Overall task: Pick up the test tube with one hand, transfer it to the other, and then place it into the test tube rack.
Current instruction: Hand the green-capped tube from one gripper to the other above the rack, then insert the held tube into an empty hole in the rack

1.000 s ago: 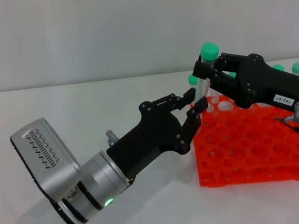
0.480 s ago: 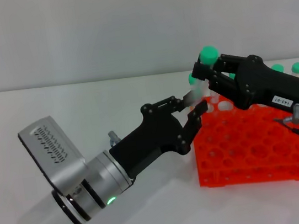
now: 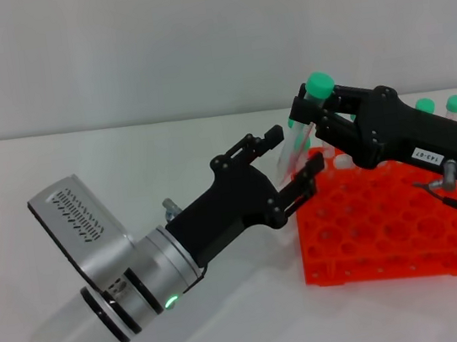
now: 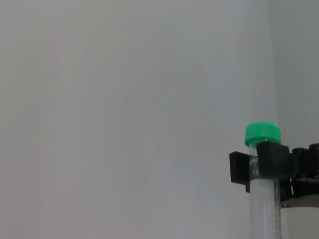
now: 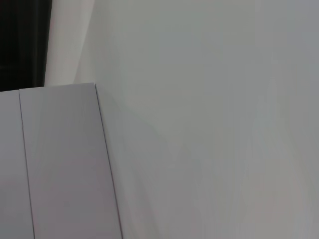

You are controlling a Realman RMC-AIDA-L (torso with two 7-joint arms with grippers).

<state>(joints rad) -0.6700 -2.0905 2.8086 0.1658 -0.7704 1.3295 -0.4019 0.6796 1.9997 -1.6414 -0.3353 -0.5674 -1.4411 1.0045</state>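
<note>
Handover is the step in hand, and I judge it all but made: my right gripper, the one with the white label, is clamped on the test tube just under its green cap, holding it nearly upright above the far-left corner of the test tube rack. The left wrist view shows the same grip, black fingers pinching the clear tube below the cap. My left gripper sits just beside the tube's lower end with its jaws spread wide, holding nothing. Next I should draw the left arm clear, then carry the tube over a free hole and lower it straight, minding the capped tubes at the rack's far side.
</note>
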